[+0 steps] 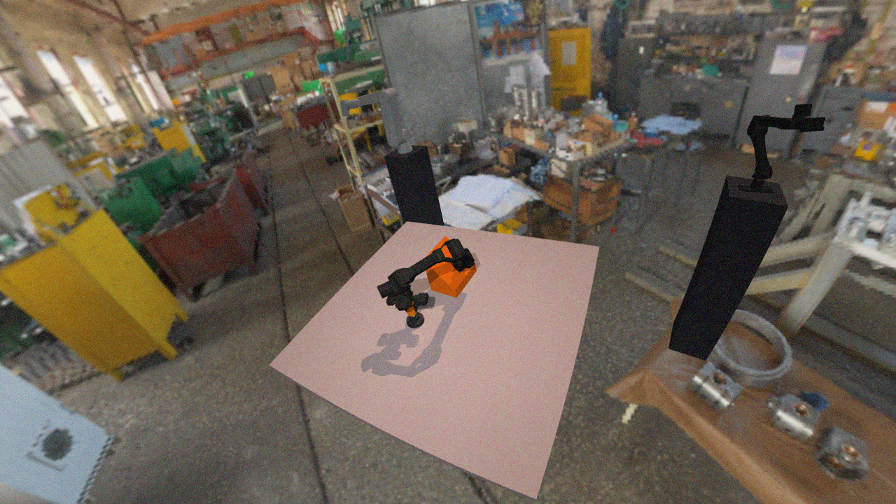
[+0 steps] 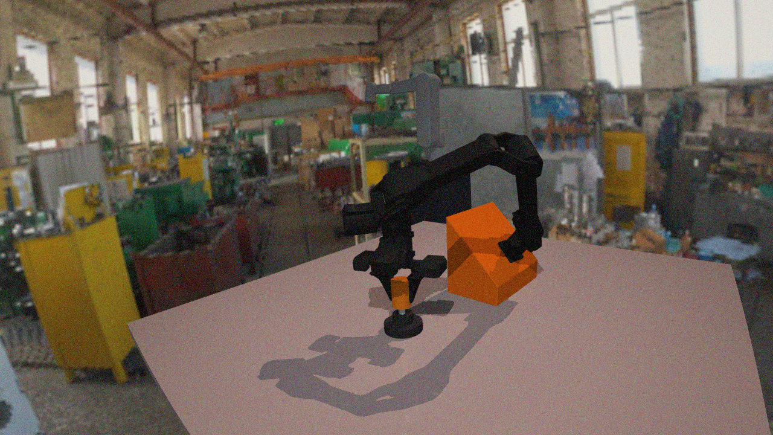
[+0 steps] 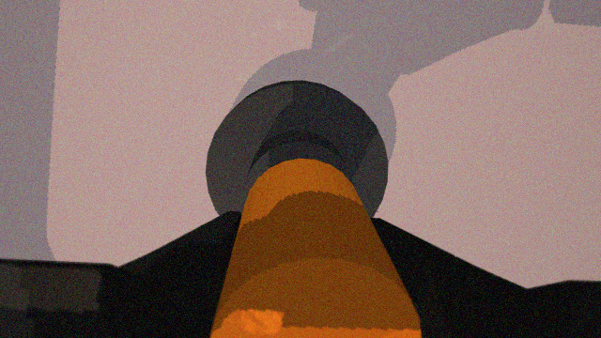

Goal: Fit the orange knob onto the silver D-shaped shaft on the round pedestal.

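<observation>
Tool (image 2: 400,295) clamped on the orange knob (image 2: 400,292), held upright directly over the round pedestal (image 2: 403,325) on the pink surface (image 2: 594,346). A short bit of silver shaft (image 2: 400,311) shows between knob bottom and pedestal. Orange block (image 2: 481,259) sits just beside, at the arm's base.

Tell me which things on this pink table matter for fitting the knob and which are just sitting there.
Part of the job:
- orange knob, clamped in the gripper
- silver D-shaped shaft, a short stretch showing under the knob
- round pedestal, right below

Just there:
- big orange block by the arm's base
- two black pillars at the table's edges
</observation>
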### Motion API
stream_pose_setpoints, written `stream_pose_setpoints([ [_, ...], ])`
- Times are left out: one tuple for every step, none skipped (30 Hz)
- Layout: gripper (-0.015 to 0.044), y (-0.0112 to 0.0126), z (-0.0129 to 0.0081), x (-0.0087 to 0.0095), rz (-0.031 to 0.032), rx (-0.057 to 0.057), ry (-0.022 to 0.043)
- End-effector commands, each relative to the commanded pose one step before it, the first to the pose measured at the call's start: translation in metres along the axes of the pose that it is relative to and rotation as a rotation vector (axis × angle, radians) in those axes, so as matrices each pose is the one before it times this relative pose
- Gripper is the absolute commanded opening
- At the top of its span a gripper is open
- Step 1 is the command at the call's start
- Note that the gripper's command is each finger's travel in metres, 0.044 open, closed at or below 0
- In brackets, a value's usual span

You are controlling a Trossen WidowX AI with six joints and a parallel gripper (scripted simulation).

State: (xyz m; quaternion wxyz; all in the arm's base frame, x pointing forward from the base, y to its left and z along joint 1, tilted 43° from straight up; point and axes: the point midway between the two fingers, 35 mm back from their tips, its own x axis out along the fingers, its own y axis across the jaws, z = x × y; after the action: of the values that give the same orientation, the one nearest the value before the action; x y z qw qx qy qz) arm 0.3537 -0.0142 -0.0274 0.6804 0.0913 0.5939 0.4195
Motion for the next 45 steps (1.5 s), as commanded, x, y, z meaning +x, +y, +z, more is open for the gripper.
stream_pose_setpoints([
  [0.0,0.00075,-0.00063,-0.00005,-0.0024,-0.0053,-0.00136],
  [0.0,0.00009,0.00012,0.0,0.00001,0.0,0.0],
  [0.0,0.00009,0.00015,0.0,0.00001,0.0,-0.00001],
  [0.0,0.0001,0.00017,0.00055,0.00003,0.0,-0.00002],
  [0.0,0.00009,0.00018,0.0,0.00001,0.0,-0.00001],
  [0.0,0.0,0.0,0.0,0.0,0.0,0.0],
  [0.0,0.0,0.0,0.0,0.0,0.0,0.0],
  [0.0,0.0,0.0,0.0,0.0,0.0,0.0],
  [0.0,0.0,0.0,0.0,0.0,0.0,0.0],
  [0.0,0.0,-0.0001,-0.00112,-0.00004,0.0,0.00003],
  [0.0,0.00005,0.00005,-0.00161,-0.00005,0.0,0.00004],
  [0.0,0.00004,0.00017,-0.00051,-0.00001,0.0,0.0],
  [0.0,0.00002,0.00022,-0.00054,-0.00002,0.0,0.0],
  [0.0,-0.00003,0.00029,-0.00056,-0.00002,0.0,0.0],
  [0.0,-0.00015,0.00037,-0.00059,-0.00002,0.0,0.0],
  [0.0,0.00001,0.0,-0.00007,0.0,-0.0092,0.0],
  [0.0,0.00001,0.00003,-0.00012,0.0,-0.017,0.0],
  [0.0,-0.00003,0.00007,-0.00018,0.0,-0.0285,0.0],
  [0.0,-0.00009,0.00011,-0.00021,-0.00001,-0.0323,0.0],
  [0.0,-0.00021,0.00018,-0.00024,-0.00001,-0.0386,0.0],
  [0.0,-0.0004,0.00026,-0.00027,-0.00002,-0.0432,0.0],
  [0.0,-0.00053,0.00024,-0.00016,-0.00003,-0.0304,0.0],
  [0.0,-0.00052,0.00014,0.00007,-0.00002,-0.0103,-0.00001],
  [0.0,-0.00036,0.00001,0.00024,-0.00001,0.0,-0.00001],
  [0.0,-0.00035,-0.00007,0.00038,-0.00001,0.0,-0.00001],
  [0.0,-0.00026,-0.00013,0.00052,0.0,0.0,-0.00001],
  [0.0,-0.00018,-0.00017,0.00068,0.00001,0.0,-0.00001],
  [0.0,-0.00014,-0.00016,0.00067,0.00001,0.0,-0.00001],
  [0.0,-0.0001,-0.00021,0.00063,0.00001,0.0,-0.00001],
  [0.0,-0.00006,-0.00029,0.00058,0.00001,0.0,-0.00001],
  [0.0,-0.00001,-0.00036,0.00053,0.00001,0.0,0.0],
  [0.0,-0.00005,-0.00027,0.00045,0.00001,0.0,0.0],
  [0.0,-0.00012,-0.00009,0.00038,0.0,0.0,-0.00001],
  [0.0,-0.00013,-0.00011,0.00036,0.0,0.0,-0.00001],
  [0.0,0.00004,-0.00027,0.0003,0.00001,0.0,0.0],
  [0.0,0.0002,-0.00034,0.00016,0.00001,0.0,0.00001],
  [0.0,0.00025,-0.00031,0.00002,0.00001,0.0,0.00001],
  [0.0,0.00028,-0.00026,-0.00012,0.00001,0.0,0.00002],
  [0.0,0.00036,-0.00022,-0.00024,0.00001,0.0,0.00002],
  [0.0,0.00043,-0.00014,-0.00035,0.00001,0.0,0.00002],
  [0.0,0.00048,-0.00007,-0.00039,0.00001,0.0,0.00002],
  [0.0,0.00042,0.0,-0.00041,0.00001,0.0,0.00001],
  [0.0,0.00031,-0.00003,-0.0003,0.00001,0.0,0.00001],
  [0.0,0.00032,0.00005,-0.00036,0.00001,0.0,0.00001],
  [0.0,0.00027,0.00012,-0.00043,0.0,0.0,0.00001],
])
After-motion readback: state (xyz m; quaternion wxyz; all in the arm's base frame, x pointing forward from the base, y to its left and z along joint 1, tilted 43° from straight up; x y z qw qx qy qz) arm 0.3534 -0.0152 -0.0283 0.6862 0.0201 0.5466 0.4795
